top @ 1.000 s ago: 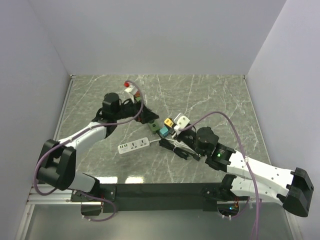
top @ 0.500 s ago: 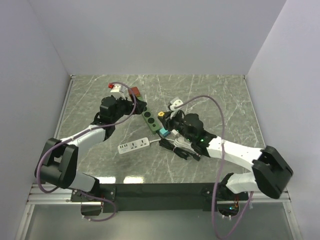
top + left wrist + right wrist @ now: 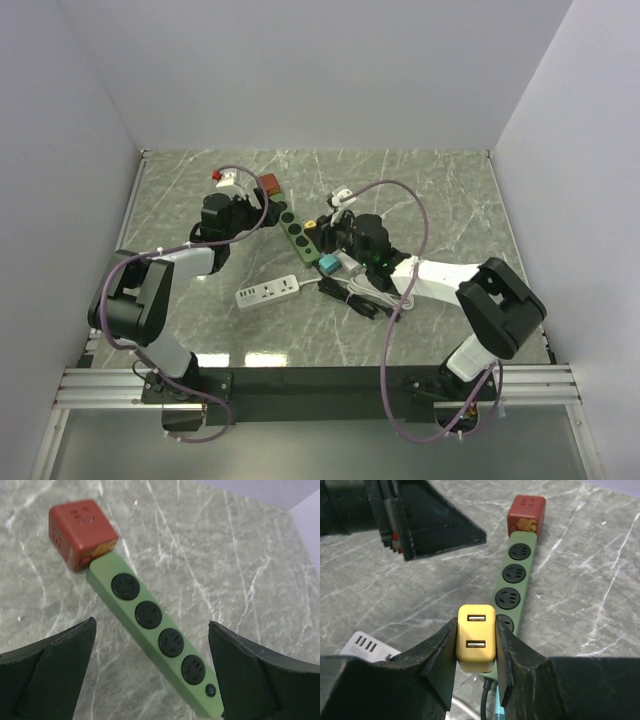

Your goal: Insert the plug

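Observation:
A green power strip (image 3: 294,230) with several black sockets lies diagonally on the marble table, a red cube adapter (image 3: 268,184) at its far end. My right gripper (image 3: 322,238) is shut on a yellow USB charger plug (image 3: 476,637) and holds it just above the strip's near end (image 3: 517,580). My left gripper (image 3: 151,630) is open, one finger on each side of the strip (image 3: 160,637), apart from it. In the top view it (image 3: 258,217) sits just left of the strip.
A teal plug (image 3: 327,264) lies near the strip's near end. A white power strip (image 3: 268,291) lies nearer the arm bases, also seen in the right wrist view (image 3: 367,645). Black cables (image 3: 360,298) are bundled under the right arm. Purple cables loop above both arms.
My right gripper has moved left, taken hold of the yellow plug and brought it over the strip's near end. My left gripper has drawn back to the left, uncovering the strip and cube.

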Tool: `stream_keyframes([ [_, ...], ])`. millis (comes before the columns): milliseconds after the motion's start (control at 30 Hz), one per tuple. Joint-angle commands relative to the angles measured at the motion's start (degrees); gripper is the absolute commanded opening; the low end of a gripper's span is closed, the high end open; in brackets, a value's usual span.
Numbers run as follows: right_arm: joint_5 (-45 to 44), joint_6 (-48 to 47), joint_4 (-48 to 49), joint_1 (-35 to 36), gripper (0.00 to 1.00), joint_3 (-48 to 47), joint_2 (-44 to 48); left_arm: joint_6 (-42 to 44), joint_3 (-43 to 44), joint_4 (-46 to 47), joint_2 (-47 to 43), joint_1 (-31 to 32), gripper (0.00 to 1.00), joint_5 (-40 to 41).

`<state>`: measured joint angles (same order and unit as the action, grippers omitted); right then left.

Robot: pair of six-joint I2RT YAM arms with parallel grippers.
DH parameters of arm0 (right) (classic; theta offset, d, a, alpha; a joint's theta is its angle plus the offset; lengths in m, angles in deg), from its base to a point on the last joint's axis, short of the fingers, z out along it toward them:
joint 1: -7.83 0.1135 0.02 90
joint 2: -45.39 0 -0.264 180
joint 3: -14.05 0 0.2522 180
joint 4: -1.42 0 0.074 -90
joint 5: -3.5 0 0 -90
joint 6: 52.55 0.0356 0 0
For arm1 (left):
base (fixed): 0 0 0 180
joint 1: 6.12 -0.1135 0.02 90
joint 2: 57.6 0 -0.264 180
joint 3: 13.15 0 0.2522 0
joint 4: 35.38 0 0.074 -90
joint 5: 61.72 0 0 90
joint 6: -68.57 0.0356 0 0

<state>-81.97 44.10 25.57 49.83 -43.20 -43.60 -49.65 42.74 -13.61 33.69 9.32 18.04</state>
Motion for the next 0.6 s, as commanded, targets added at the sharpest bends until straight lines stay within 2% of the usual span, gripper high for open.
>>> stream_keyframes([
  [0,2.41,2.31,5.25,-1.57,0.00,-3.88,-2.40,-0.42,2.52,2.97,0.82,-0.06,0.99,-0.57],
  [200,3.46,2.84,5.15,-2.01,0.00,-8.10,-8.20,-0.07,2.08,3.32,-0.32,-0.06,1.00,0.83],
  [567,0.31,5.21,2.00,-2.54,0.00,-13.99,-16.04,-0.07,2.08,2.27,-1.02,-0.15,0.99,1.10],
])
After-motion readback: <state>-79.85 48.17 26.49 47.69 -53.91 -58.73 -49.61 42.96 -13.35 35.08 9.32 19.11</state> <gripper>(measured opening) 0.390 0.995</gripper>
